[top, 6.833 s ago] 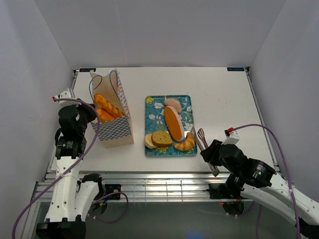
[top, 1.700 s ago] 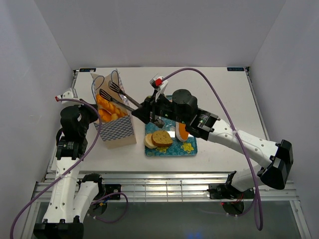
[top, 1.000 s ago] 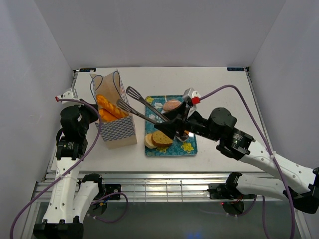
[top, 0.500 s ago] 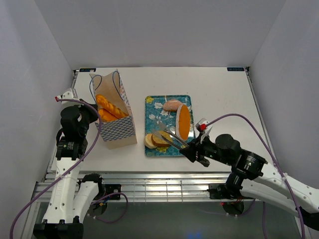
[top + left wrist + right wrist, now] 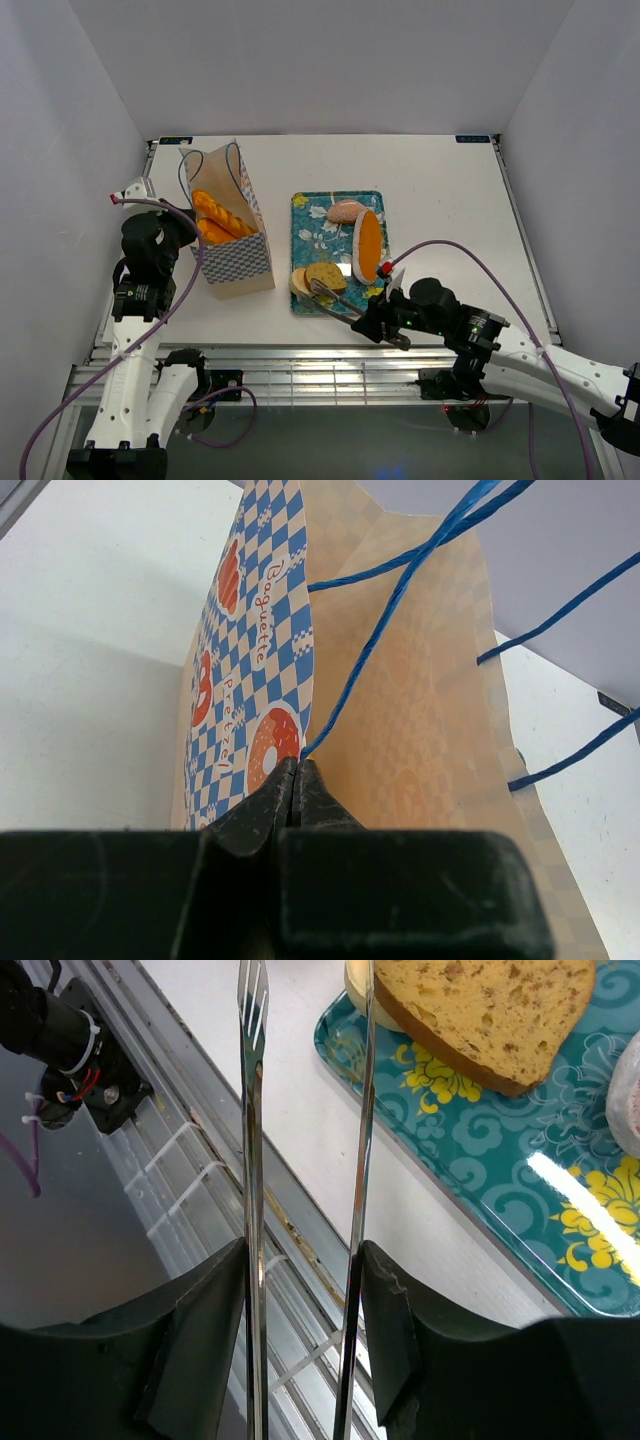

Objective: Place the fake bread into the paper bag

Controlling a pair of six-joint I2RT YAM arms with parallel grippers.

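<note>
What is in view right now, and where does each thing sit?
paper bag: one, cream with blue-and-white checks, upright on the table's left side.
bagged bread: at least two, orange, showing in the bag's open top.
round roll: one, pinkish tan, tray's far end.
long loaf: one, orange, tray's right side.
bread slices: two, brown over cream, tray's near-left corner.
tray: one, teal floral, mid-table.
tongs: one pair, silver, tips by the slices.
table: one, white.
left claw: black, shut on the bag's rim.
right claw: black, part open, holding the tongs.
</note>
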